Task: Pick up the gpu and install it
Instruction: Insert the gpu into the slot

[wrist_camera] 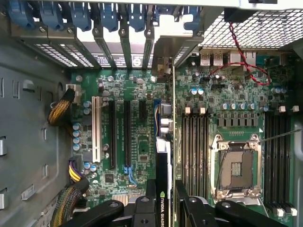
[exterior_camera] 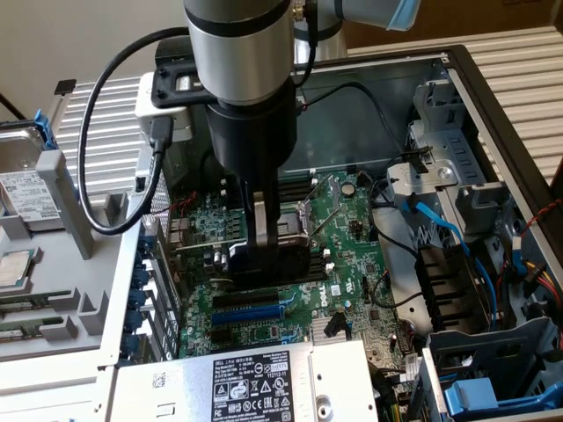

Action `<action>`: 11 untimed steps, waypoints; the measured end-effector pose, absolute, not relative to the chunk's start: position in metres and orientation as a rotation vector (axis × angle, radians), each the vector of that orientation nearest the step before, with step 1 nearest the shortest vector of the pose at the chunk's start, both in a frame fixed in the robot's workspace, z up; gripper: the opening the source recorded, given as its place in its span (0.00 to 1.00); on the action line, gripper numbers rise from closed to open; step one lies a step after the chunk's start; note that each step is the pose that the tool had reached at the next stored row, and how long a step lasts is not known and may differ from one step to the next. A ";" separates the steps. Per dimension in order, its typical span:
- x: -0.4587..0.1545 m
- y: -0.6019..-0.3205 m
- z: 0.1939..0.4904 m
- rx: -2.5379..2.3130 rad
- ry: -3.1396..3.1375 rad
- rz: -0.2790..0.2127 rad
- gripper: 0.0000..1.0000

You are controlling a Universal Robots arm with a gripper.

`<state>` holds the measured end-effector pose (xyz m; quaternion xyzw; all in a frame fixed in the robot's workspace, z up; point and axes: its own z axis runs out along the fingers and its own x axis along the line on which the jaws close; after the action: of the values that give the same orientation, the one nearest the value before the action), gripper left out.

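One gpu (exterior_camera: 295, 262) (wrist_camera: 163, 165) stands on edge between the fingers of the gripper (exterior_camera: 264, 251) (wrist_camera: 165, 194), which clamp it from both faces. The card hangs low over the motherboard (exterior_camera: 352, 246) (wrist_camera: 137, 142); whether it sits in a slot cannot be told. In the exterior view the CPU socket (exterior_camera: 297, 215) (wrist_camera: 236, 165) lies at about one o'clock from the card. A blue slot (exterior_camera: 246, 309) and, beyond it, the power supply (exterior_camera: 255, 387) lie at six o'clock, and a blue cable (exterior_camera: 440, 224) at three o'clock.
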<state>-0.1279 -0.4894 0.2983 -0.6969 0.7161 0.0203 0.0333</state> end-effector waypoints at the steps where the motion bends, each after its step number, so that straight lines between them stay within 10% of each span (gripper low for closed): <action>1: -0.129 -0.489 0.297 -2.144 2.203 0.062 0.26; 11: -0.134 -0.489 0.293 -2.144 2.204 0.062 0.26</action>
<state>-0.1339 -0.4894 0.2930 -0.6969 0.7162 0.0201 0.0331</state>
